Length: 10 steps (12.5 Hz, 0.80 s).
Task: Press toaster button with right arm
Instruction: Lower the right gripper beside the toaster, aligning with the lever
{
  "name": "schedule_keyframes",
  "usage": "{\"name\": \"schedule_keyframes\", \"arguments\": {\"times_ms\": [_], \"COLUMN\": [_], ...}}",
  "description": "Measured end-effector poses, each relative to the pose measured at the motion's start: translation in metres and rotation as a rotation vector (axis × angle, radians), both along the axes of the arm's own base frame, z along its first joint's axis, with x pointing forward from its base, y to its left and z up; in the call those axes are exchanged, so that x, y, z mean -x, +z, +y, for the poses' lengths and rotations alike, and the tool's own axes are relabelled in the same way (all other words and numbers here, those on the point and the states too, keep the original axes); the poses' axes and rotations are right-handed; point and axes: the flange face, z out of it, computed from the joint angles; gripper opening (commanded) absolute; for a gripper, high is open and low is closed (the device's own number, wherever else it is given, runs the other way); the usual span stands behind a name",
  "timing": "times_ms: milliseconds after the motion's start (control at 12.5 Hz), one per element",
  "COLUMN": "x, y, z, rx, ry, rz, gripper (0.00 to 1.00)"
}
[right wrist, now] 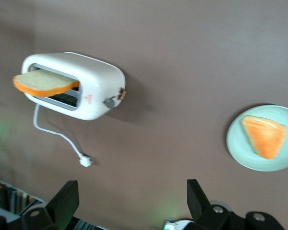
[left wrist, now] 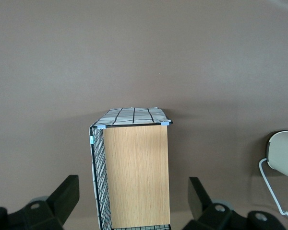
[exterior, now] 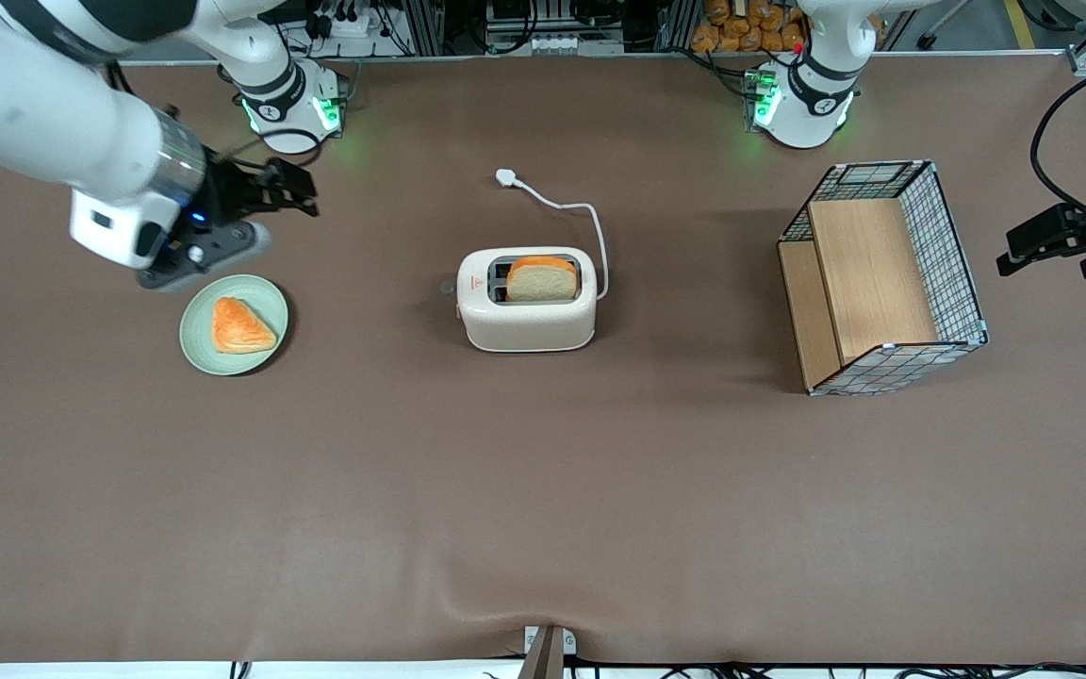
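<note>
The button [right wrist: 109,102] is barely showing in the front view, sticking out of the toaster [exterior: 526,311] end facing the working arm. Bread [exterior: 542,279] is sitting in one slot. The claw [exterior: 303,191] is hanging released above the surface [exterior: 543,490], near a plate [exterior: 265,300] holding a pastry [exterior: 239,326].

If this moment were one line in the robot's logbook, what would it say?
step: approach | gripper: open, above table near plate, apart from toaster | toaster button: not yet pressed | bread slice: in slot
</note>
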Motion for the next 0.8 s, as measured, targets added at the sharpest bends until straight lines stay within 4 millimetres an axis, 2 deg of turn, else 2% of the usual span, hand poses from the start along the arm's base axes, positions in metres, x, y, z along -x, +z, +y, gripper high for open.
{"name": "schedule_keyframes", "arguments": {"times_ms": [240,400,480,560,720,800], "x": [0.001,0.004,0.006,0.008,0.011,0.011], "y": [-0.022,-0.035,-0.043,-0.053,-0.073,-0.083], "z": [0.025,0.033,0.035,0.037,0.046,0.049], "rx": [-0.004,0.005,0.01,0.013,-0.004,-0.025], "ry": [0.034,0.046,0.049,0.051,0.047,0.037], "rz": [0.04,0.066,0.084,0.1,0.115,0.119], "gripper": [1.0,1.0,0.93,0.73,0.17,0.0]}}
